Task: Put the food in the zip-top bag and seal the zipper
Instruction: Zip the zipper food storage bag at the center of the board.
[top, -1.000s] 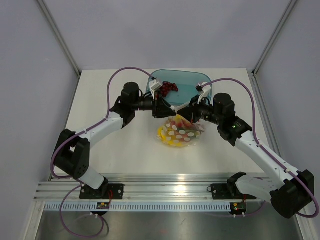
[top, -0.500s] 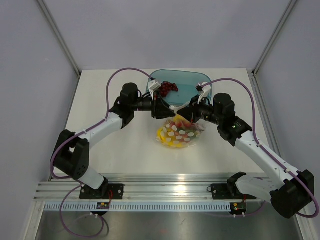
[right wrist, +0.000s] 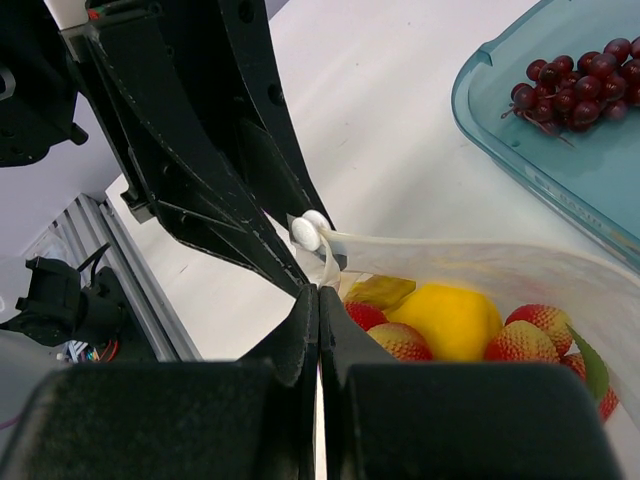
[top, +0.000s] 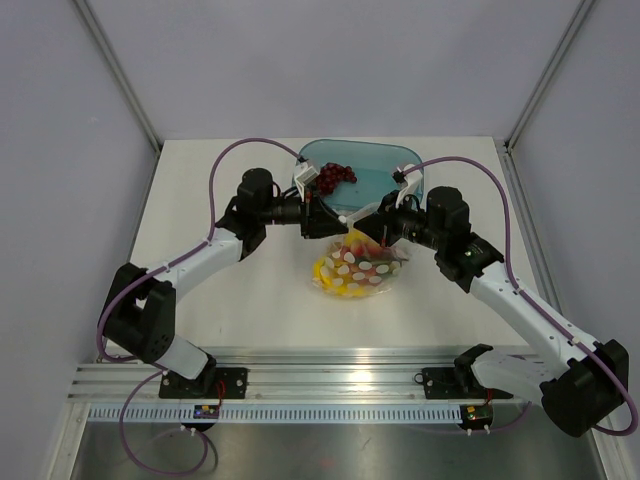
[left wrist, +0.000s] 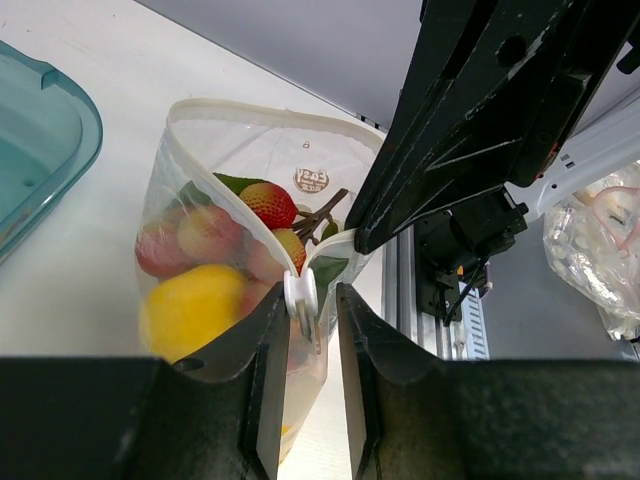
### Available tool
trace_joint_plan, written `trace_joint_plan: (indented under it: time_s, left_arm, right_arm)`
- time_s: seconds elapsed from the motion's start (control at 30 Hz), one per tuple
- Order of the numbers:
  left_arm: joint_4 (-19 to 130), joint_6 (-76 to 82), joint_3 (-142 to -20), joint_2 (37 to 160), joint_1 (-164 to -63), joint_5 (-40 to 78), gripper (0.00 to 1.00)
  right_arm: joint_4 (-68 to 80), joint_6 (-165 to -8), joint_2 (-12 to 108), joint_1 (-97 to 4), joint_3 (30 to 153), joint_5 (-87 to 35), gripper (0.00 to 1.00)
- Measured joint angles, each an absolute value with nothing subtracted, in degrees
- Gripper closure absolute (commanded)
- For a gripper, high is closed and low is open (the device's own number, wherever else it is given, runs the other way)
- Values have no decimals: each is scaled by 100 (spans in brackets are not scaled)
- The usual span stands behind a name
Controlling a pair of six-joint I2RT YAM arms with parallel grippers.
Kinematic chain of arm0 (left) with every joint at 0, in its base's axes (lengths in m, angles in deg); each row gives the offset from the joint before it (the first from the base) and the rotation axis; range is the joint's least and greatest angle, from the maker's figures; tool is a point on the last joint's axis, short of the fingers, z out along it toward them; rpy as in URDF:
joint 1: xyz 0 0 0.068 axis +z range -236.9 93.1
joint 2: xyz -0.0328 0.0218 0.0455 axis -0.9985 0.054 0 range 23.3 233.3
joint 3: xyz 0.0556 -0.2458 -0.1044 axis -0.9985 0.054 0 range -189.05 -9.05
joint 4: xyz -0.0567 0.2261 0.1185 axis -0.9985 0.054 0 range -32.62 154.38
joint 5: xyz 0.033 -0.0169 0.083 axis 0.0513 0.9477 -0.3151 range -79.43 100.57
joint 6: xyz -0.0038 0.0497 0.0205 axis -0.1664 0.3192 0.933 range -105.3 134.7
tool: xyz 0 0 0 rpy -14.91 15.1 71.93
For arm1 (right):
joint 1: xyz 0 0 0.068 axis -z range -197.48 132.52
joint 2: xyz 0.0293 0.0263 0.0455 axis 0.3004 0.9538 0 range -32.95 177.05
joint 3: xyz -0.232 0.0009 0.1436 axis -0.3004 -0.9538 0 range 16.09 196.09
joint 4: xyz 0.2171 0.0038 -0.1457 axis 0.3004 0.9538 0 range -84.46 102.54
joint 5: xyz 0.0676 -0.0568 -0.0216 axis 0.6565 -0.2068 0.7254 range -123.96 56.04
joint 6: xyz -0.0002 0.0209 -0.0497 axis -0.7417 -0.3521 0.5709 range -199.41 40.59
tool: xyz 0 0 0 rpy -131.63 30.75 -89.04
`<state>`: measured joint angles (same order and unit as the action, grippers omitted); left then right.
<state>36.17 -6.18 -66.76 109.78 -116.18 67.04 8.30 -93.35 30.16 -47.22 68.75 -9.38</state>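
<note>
Where my left gripper (left wrist: 308, 312) stood: jaws slightly apart, straddling the white slider tab (left wrist: 300, 295), not yet clamped on it.
Right gripper (right wrist: 319, 300): closed, pinching the bag's rim beside that tab.
Zip-top bag (left wrist: 250, 130): hung above the table (top: 250, 300) just before the teal tray (right wrist: 520, 150), mouth gaping.
Food (left wrist: 190, 310): lemon, lychees and leaves sat inside.
Zipper (left wrist: 235, 205): unsealed along its length; by my reckoning, sealing was what was left.
Grape bunch (right wrist: 570, 85): in the tray; whether it belonged in the bag I couldn't tell.
</note>
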Motion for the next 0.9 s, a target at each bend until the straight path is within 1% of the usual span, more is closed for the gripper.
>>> trace_joint_plan:
  time_s: [0.03,0.13,0.27,0.43,0.57,0.6,0.67,0.7,0.77,0.8,0.83,0.87,0.9]
  left_arm:
    - [3613,-627,-6674,10980,-11618,6704,58]
    - [3580,-655,-6674,10978,-11618,6715,52]
    - [3584,-653,-6661,10978,-11618,6713,50]
    - [3606,-618,-6654,10978,-11618,6686,51]
    - [3696,-581,-6654,10978,-11618,6654,65]
    - [3702,-581,-6654,10978,-11616,6647,74]
    - [3704,-594,-6654,10978,-11609,6636,80]
    - [3702,-592,-6654,10978,-11605,6629,86]
    - [3704,-609,-6654,10978,-11598,6627,92]
    - [3709,-616,-6654,10978,-11596,6625,99]
    - [3711,-616,-6654,10978,-11594,6627,100]
    - [3720,-612,-6654,10978,-11590,6625,100]
    - [3720,-607,-6654,10978,-11587,6625,100]
  right_arm:
    - [830,-9339,3016,-4722,6875,-938,100]
    - [809,-9346,3016,-4722,6875,-940,100]
    - [787,-9370,3016,-4722,6875,-943,100]
    - [765,-9381,3027,-4722,6875,-943,100]
    - [739,-9381,3051,-4722,6875,-943,100]
    - [736,-9383,3056,-4722,6875,-940,100]
    - [732,-9383,3056,-4722,6875,-940,100]
    - [730,-9385,3056,-4722,6875,-940,100]
    - [725,-9385,3058,-4722,6875,-940,100]
    - [723,-9387,3058,-4722,6875,-940,100]
    - [723,-9387,3056,-4722,6875,-940,100]
    - [725,-9385,3058,-4722,6875,-936,97]
    - [734,-9376,3058,-4722,6878,-936,91]
